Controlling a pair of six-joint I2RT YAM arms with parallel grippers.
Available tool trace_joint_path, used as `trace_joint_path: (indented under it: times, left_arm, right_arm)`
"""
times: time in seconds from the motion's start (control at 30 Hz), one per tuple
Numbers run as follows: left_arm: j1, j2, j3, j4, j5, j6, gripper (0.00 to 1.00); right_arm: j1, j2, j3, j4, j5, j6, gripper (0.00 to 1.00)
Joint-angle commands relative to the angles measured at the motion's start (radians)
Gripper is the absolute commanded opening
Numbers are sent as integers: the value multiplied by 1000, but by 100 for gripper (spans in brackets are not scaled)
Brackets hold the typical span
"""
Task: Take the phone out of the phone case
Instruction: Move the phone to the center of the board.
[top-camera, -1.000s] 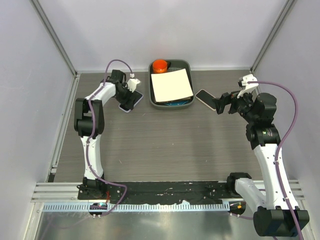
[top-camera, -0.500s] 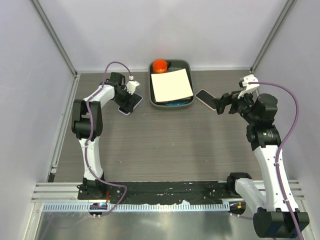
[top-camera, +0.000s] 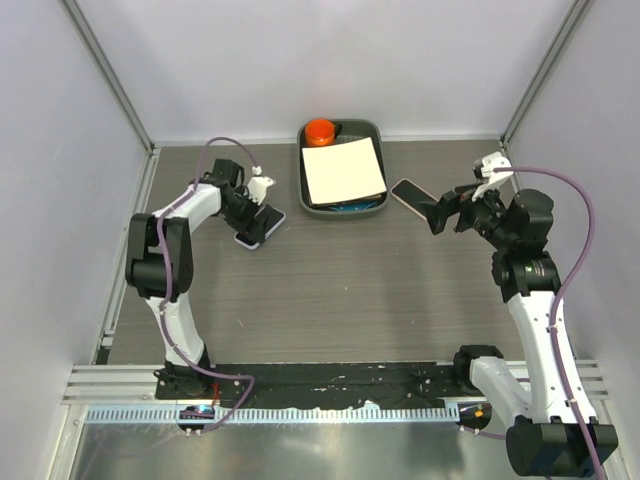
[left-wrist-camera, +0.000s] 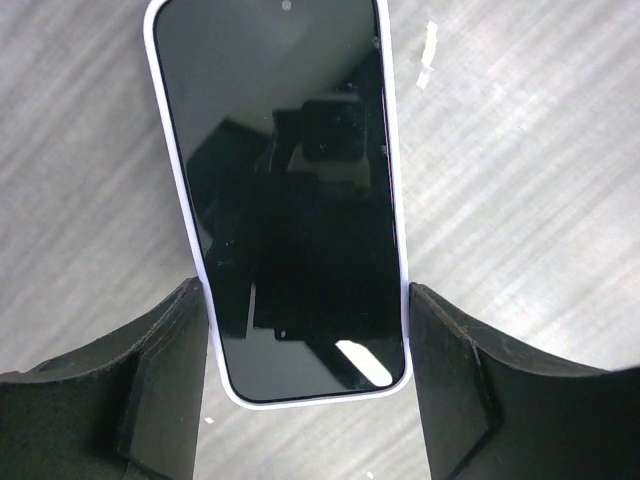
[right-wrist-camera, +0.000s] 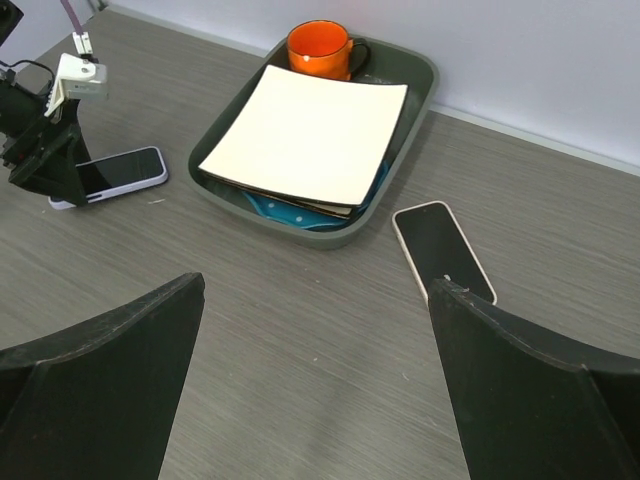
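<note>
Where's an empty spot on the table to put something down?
The wide bare table in front of the tray, between both arms, is free. The back is crowded: tray, cased phone in the left fingers, other phone by the right fingers.

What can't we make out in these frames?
Left wrist: top of phone cut off by frame edge; whether left gripper presses its sides unclear.
Top external: the middle of that phone under the gripper.
Right wrist: tray contents under white sheet hidden; second phone near end behind right gripper.
</note>
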Motion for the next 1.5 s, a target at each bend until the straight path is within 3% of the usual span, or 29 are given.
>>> trace_joint_path:
  times: [0.0, 0.2, 0.37, 0.63, 0.8, 1.13, 1.47]
  left_arm:
    - [-4, -150, -67, 22, 101, -27, 0]
    - [-55, -240, -167, 5, 78, -75, 0]
    - [-139, -306, -279, 31, -32, -142, 0]
    - [-229, -299, -355, 98, -207, -375, 0]
    - [-272, -299, -374, 92, -196, -368, 1]
    - [-277, -297, -353, 16, -123, -337, 48]
    - [-276, -306, -363, -24, -118, -313, 74]
  right_arm:
    - [5, -14, -12, 47, -113, 8, 100]
    - [5, -2, -37, 78, -170, 40, 100]
    - [5, 2, -41, 90, -170, 49, 100]
    - [4, 0, -48, 101, -158, 60, 100]
    - [5, -9, -48, 100, -149, 57, 100]
    - [4, -3, -49, 101, -144, 49, 100]
    - [5, -5, -51, 100, -137, 42, 100]
